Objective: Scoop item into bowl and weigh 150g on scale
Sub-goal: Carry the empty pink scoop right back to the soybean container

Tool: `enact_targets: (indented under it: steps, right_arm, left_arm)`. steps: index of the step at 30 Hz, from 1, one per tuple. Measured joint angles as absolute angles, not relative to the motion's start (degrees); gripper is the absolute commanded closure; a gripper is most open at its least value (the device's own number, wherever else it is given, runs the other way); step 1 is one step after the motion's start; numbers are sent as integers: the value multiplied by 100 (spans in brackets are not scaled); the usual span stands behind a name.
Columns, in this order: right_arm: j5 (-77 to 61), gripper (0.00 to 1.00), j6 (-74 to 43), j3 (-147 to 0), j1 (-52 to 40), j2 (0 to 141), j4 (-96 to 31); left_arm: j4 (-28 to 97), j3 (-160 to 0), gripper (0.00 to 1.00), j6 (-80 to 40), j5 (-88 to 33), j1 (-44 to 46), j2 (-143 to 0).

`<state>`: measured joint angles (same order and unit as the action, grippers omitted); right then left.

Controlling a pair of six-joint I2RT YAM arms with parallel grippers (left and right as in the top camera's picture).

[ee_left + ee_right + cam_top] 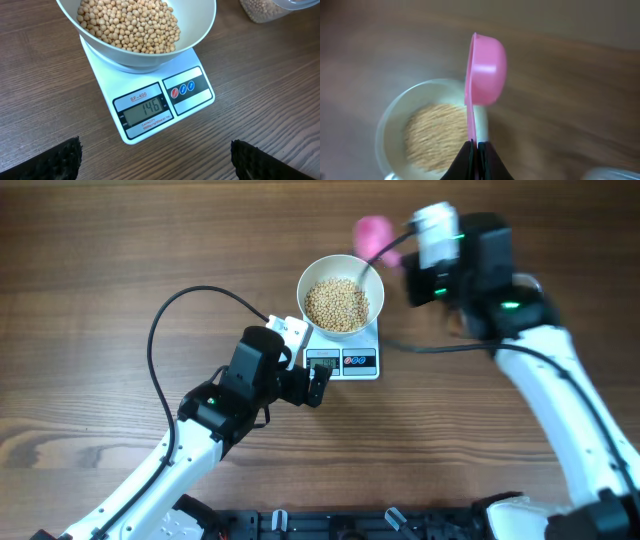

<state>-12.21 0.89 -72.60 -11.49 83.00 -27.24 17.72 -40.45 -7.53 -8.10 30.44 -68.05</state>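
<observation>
Wrist and overhead views. The white bowl [199,29] stands on the scale [150,86], which lies on the wooden worktop [120,260]. The beans [337,303] lie heaped in the bowl. The display [146,108] reads 146. The left gripper [159,162] is released, its jaws spread wide and empty just before the scale's front edge. The right gripper [476,162] is clenched on the handle of a pink scoop [487,70]. The scoop's cup is turned on edge near the bowl's far rim, and this view is blurred.

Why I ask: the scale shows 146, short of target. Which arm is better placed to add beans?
Right, probably: the right gripper is shut on the pink scoop by the bowl. The left gripper is open and empty before the scale.
</observation>
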Motion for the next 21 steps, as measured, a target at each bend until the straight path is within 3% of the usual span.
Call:
enact_targets:
  steps: [10, 21]
  right_arm:
    - [-1164, 96, 226, -7343, 1232, 7800, -4300]
    - [-862, 96, 1468, -7343, 1538, 8171, -4971]
  left_arm:
    - [1772, -4045, 0, -753, -808, 3044, -6805]
    - [1772, -4045, 0, -753, -810, 3044, -6805]
